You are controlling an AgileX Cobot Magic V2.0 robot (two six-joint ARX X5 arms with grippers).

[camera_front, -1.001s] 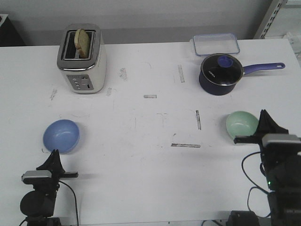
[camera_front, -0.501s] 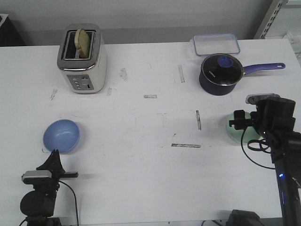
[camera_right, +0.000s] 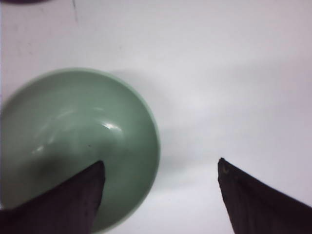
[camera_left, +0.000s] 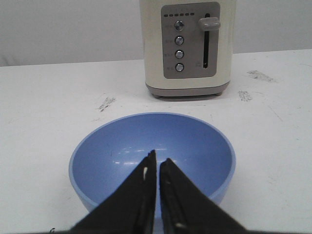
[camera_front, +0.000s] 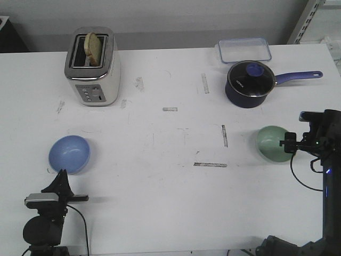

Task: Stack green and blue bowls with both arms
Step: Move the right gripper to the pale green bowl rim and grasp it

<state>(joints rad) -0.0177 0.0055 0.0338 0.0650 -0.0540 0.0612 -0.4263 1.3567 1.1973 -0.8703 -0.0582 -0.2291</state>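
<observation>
Two bowls, both on the table (camera_front: 160,176). On my left, blue bowl (camera_front: 70,153) sits in front of the toaster (camera_front: 93,66), left gripper (camera_left: 157,170) fingers pressed together just short of it. Over right, green bowl (camera_front: 274,143) below the saucepan (camera_front: 250,82); right gripper (camera_right: 161,183) spread wide, one finger over its hollow.

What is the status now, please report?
Right gripper open, one finger over green bowl, straddling its rim. Left gripper shut, idle in front of blue bowl. Bowls far apart, nothing between them.
</observation>
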